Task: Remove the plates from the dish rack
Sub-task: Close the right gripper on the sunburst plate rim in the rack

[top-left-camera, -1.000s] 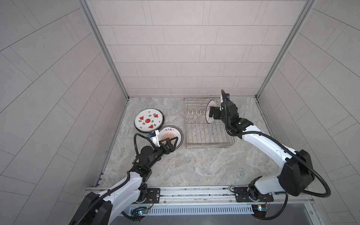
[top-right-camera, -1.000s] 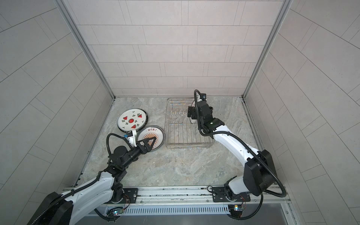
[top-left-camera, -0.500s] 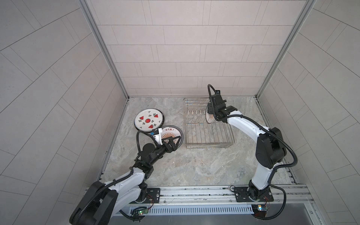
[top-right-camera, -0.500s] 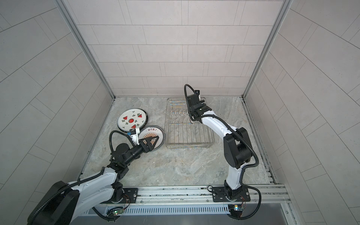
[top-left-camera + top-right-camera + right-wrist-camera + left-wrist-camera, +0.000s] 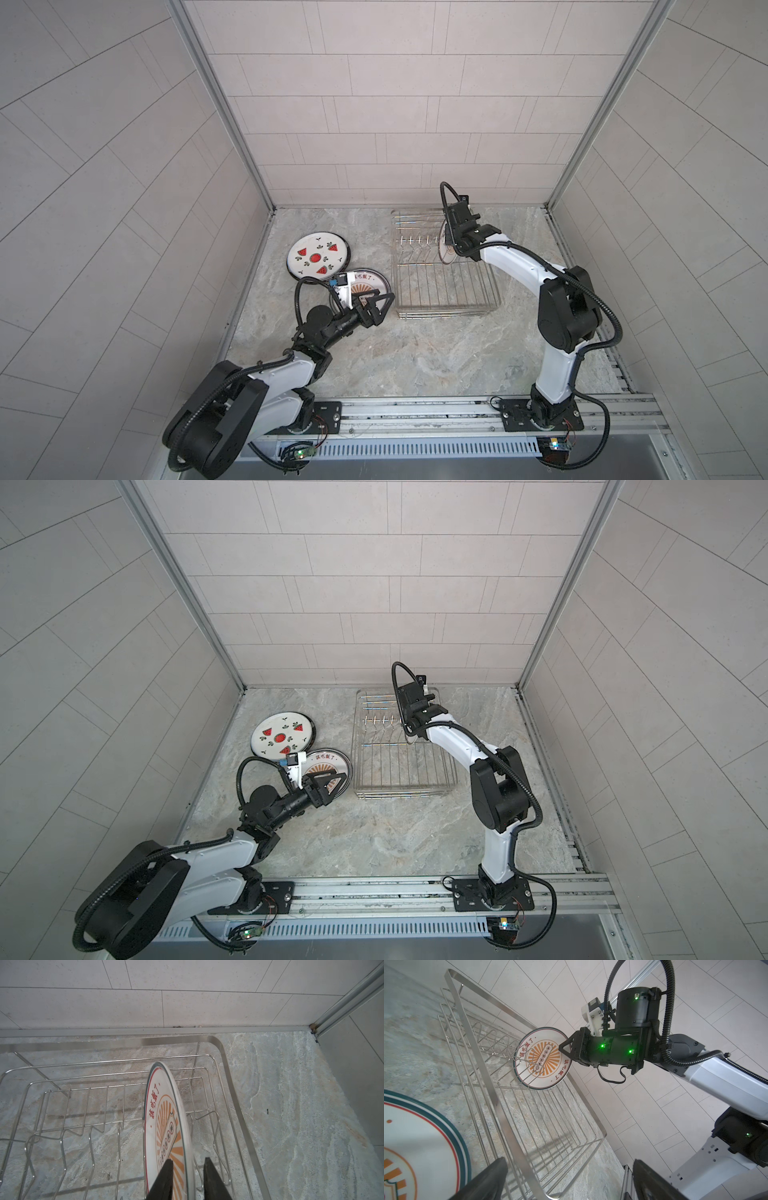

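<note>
My right claw (image 5: pixel 188 1159) is straddling the rim of the upright sunburst plate (image 5: pixel 164 1126) in the dish rack's (image 5: pixel 449 309) far half. Only the wrist views are showing that, and I cannot tell if it's pinching. My left claw (image 5: pixel 384 311) is hanging wide open over the flat plate (image 5: pixel 365 279), left of the rack.

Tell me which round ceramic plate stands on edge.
The orange-sunburst plate in the silver wire dish rack; the watermelon-print plate and the other sunburst plate lie flat outside it.

Soft, even light fills every view; faint shadows lie under the dish rack (image 5: pixel 446 311), whose steel rim glints. Wall lines bow toward the frame edges, and the wrist views' near fingers (image 5: pixel 483 1180) blur.
</note>
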Controlling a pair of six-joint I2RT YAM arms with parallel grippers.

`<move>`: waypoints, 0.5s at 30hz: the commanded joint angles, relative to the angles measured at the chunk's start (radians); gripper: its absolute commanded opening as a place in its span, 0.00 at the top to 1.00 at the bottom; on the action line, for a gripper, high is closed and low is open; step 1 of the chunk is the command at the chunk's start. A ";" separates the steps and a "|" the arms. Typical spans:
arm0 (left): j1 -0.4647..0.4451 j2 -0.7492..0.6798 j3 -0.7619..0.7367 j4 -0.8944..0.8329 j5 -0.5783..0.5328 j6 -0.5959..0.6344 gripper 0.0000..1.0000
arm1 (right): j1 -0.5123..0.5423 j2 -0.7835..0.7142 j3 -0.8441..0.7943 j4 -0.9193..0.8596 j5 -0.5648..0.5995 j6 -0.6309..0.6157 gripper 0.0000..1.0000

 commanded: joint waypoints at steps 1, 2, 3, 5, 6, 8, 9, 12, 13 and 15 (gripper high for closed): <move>-0.007 -0.013 0.010 0.076 0.027 0.009 0.00 | -0.001 0.005 -0.008 0.012 0.022 0.011 0.77; -0.008 -0.019 0.007 0.078 0.028 0.010 0.00 | -0.002 0.005 -0.013 0.017 0.020 0.013 0.78; -0.008 -0.025 0.004 0.078 0.027 0.011 0.00 | -0.002 0.005 -0.015 0.021 0.016 0.013 0.81; -0.008 -0.040 0.001 0.072 0.024 0.012 0.00 | -0.002 0.005 -0.018 0.025 0.016 0.015 0.83; -0.009 -0.046 0.000 0.064 0.021 0.014 0.00 | -0.002 0.005 -0.020 0.027 0.018 0.016 0.87; -0.009 -0.060 0.000 0.044 0.016 0.020 0.00 | -0.001 0.004 -0.020 0.029 0.018 0.018 0.89; -0.009 -0.065 -0.001 0.040 0.014 0.022 0.00 | -0.001 0.004 -0.020 0.030 0.018 0.021 0.89; -0.009 -0.076 -0.004 0.036 0.008 0.018 0.00 | -0.002 -0.002 -0.023 0.033 0.019 0.024 0.92; -0.010 -0.080 -0.006 0.035 0.010 0.018 0.00 | -0.001 -0.005 -0.024 0.035 0.022 0.025 0.92; -0.010 -0.084 -0.008 0.034 0.006 0.017 0.00 | 0.002 -0.012 -0.026 0.038 0.028 0.026 0.92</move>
